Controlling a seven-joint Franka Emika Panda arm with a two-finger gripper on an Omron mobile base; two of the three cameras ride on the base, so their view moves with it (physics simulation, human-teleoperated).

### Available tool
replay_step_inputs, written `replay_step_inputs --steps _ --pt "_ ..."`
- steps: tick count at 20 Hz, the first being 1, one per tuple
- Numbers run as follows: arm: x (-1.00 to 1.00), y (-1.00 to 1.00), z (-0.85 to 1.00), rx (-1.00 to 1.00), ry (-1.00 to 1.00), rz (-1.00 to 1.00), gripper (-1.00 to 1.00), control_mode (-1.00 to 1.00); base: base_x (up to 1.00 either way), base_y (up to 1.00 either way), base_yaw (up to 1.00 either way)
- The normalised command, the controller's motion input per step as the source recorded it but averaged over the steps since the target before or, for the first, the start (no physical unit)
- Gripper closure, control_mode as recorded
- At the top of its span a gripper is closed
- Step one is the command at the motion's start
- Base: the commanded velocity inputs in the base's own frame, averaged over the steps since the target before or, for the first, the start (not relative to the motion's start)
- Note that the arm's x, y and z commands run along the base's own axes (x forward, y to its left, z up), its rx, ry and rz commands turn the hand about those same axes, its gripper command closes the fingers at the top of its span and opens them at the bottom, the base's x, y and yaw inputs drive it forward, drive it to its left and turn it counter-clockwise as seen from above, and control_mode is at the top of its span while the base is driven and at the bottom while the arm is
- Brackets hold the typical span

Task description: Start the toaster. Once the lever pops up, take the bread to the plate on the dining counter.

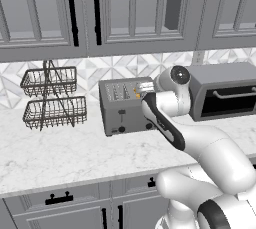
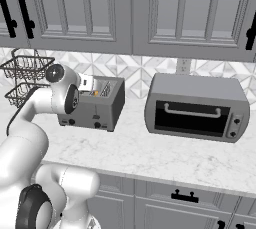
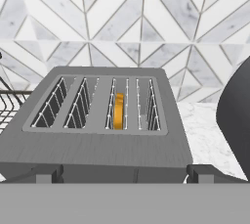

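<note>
Marble worktop (image 1: 60,153) under grey cabinets, and my gripper (image 3: 122,173) hangs spread wide just above the toaster's (image 3: 97,135) front edge, gripping nothing. Hand view looks down into the slots: the bread (image 3: 118,110) sits in the third from the left. Base views add a toaster oven (image 2: 197,108) and wire baskets (image 1: 50,98); any labels are too blurry to read, I think.

arm reaching forward, gripper (image 3: 121,173) open wide
</note>
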Motion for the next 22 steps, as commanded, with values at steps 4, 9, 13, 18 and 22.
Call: replay_step_inputs --steps 4,9,13,18,22 --pt "0.00 0.00 0.00 0.00 0.00 0.00 -1.00 -1.00 0.00 0.00 0.00" --pt "0.00 0.00 0.00 0.00 0.00 0.00 -1.00 -1.00 0.00 0.00 0.00" --pt "0.00 0.00 0.00 0.00 0.00 0.00 -1.00 -1.00 0.00 0.00 0.00" --pt "0.00 0.00 0.00 0.00 0.00 0.00 -1.00 -1.00 0.00 0.00 0.00" --pt "0.00 0.00 0.00 0.00 0.00 0.00 -1.00 -1.00 0.00 0.00 0.00"
